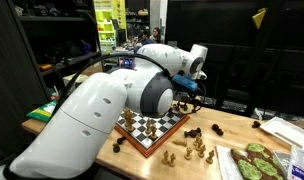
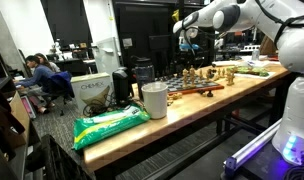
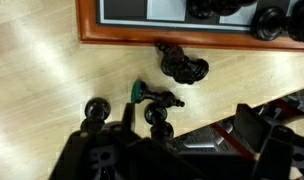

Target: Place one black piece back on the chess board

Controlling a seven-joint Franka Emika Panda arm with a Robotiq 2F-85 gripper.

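Well, the chess board point(image 3: 122, 36) lies just ahead of my jaws in the wrist view. I see its red-brown frame and some black pieces on the board point(image 3: 207, 10), standing on the squares. In an exterior view the board point(image 1: 157, 130) holds dark and pale pieces. A white cup point(image 2: 154, 100) stands on the table point(image 2: 187, 110), well apart from my jaws, and I cannot tell what is in it.

My gripper point(image 3: 177, 150) points down at the table. My jaws are wide open and hold nothing. In both exterior views my arm point(image 1: 102, 115) bends up and over, and my gripper point(image 2: 187, 42) hangs in the air, touching nothing.

Between my jaws and the frame, more black pieces sit on the bare wood, off the board. 1 fallen black piece point(image 3: 184, 68) lies on its side just beside the frame. Another lying piece point(image 3: 164, 98) is closer to my jaws, and a small teal bit point(image 3: 139, 95) touches its end. 2 round black pieces point(image 3: 95, 108) are nearest my jaws; they seem to stand up.

In an exterior view, pale pieces point(image 1: 197, 150) stand in a bunch on the table near the board, and green lumps point(image 1: 254, 160) lie on a pale sheet. A green bag point(image 2: 110, 125) lies past the cup. A person point(image 2: 37, 70) sits at a desk, far from my jaws.
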